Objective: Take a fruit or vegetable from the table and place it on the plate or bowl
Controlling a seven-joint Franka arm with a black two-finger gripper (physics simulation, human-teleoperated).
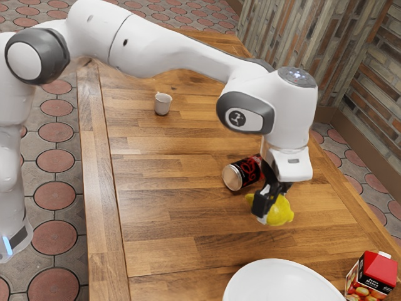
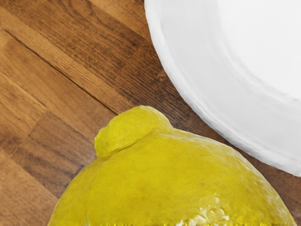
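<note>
A yellow lemon (image 1: 281, 213) sits between my black fingers just above the wooden table (image 1: 175, 213), right of its middle in the exterior view. My gripper (image 1: 270, 204) is shut on it, with one finger across its near side and the other hidden behind it. In the wrist view the lemon (image 2: 174, 179) bulges right under my hand, its nub pointing away. A white plate (image 1: 282, 283) lies at the table's front edge, a short way from the lemon. Its rim (image 2: 225, 94) curves past the lemon in the wrist view.
A black soda can (image 1: 242, 172) lies on its side just behind the lemon, close to my hand. A small white cup (image 1: 163, 103) stands far back on the table. A red juice carton (image 1: 372, 276) stands at the exterior view's right, next to the plate.
</note>
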